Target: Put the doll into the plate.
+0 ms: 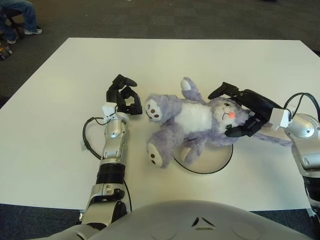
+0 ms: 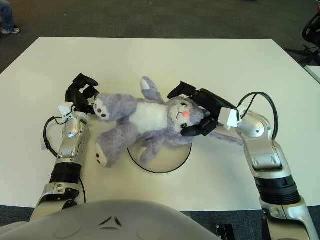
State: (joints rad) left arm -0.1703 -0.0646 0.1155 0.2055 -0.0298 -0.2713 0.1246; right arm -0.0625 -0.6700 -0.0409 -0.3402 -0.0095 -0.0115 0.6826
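A purple plush doll (image 1: 192,117) lies on its back, its head to the right and its legs stretched left. Its belly and one arm cover the far part of the white, black-rimmed plate (image 1: 216,161), while both feet lie off the plate on the table. My right hand (image 1: 230,111) wraps the doll's head, with fingers over the top and the thumb against the near side of the face. The left hand (image 1: 125,98) shows just left of the doll's upper foot (image 2: 103,109), its fingers curled on nothing.
The white table (image 1: 60,100) extends well beyond the doll on every side. A black cable (image 1: 89,137) loops beside my left forearm. Dark carpet surrounds the table, and a seated person's legs (image 1: 22,15) show at the far left corner.
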